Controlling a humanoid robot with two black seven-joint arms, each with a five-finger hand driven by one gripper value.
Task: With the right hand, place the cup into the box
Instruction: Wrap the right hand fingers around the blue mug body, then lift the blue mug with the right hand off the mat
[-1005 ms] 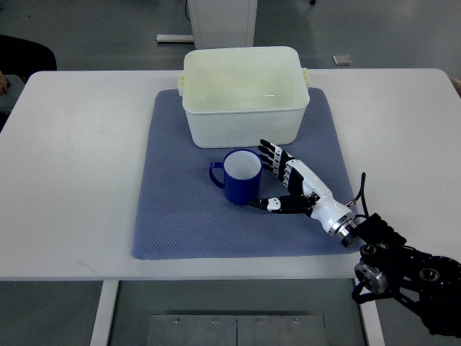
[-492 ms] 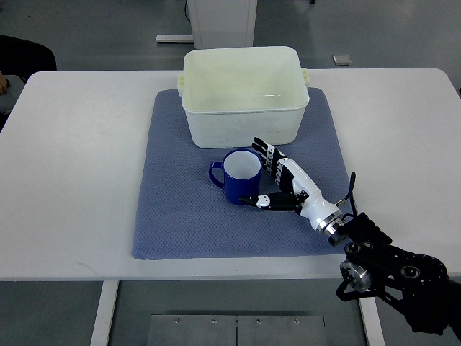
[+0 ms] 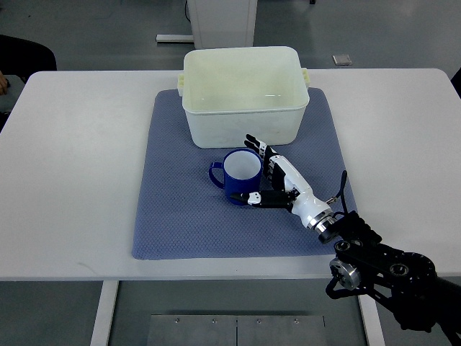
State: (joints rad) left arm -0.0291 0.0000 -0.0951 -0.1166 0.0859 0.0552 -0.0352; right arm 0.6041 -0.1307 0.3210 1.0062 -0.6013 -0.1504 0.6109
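Right now the right hand [image 3: 277, 180] sits at the cup's [image 3: 240, 175] three o'clock side, fingers [image 3: 257, 146] spread around its wall and thumb reaching under toward five o'clock; they bracket the cup closely, but a firm grip is not evident, so the hand reads as open and closing in. The cup stands upright on the blue mat [image 3: 180, 209], just at six o'clock of the box [image 3: 241, 94], near it but seemingly not touching.

To do this step well, the fingers should wrap the body evenly, opposite the thumb, well below the rim, and squeeze before any lift. The handle points to nine o'clock, away from the palm, so it should not obstruct. The lift must clear the box's near wall before moving toward twelve o'clock.

The cup is a dark blue mug with a pale interior and looks empty. The desk [image 3: 79, 166] is white. The left arm is out of view.
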